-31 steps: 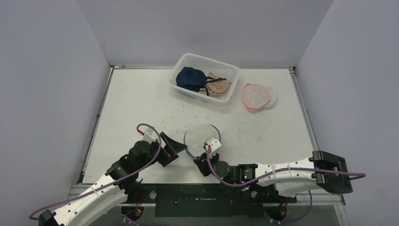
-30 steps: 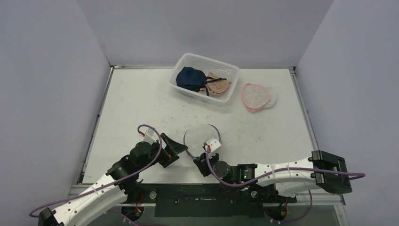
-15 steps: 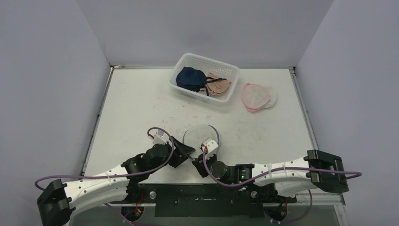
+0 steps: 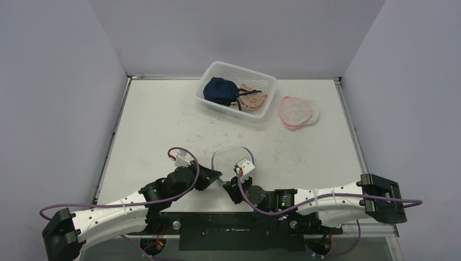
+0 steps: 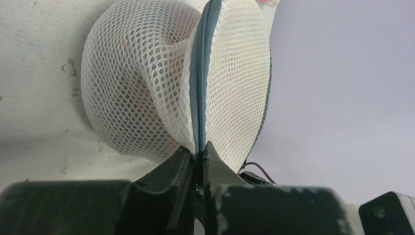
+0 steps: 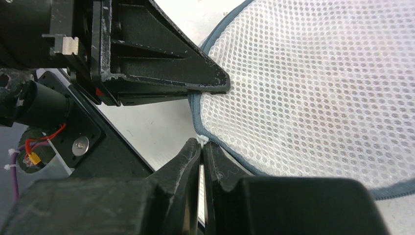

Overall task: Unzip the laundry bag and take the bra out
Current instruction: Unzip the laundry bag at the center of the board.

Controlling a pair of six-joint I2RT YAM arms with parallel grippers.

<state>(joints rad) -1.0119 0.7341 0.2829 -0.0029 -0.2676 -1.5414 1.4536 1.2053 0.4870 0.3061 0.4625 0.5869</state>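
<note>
Mesh laundry bag [image 4: 228,157] near front; white basket [image 4: 239,68], pink-rimmed pouch [image 4: 296,111] at back.

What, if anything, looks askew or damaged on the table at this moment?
Only the round mesh laundry bag: its mesh is dented inward beside the grey zipper, where the left gripper pinches the seam. The right gripper pinches the white zipper pull. Nothing looks torn or spilled.

I can read 0 words, numbers or brand marks on my feeds; the laundry bag [image 5: 147,88] looks unprinted, though the overhead view is coarse.
</note>
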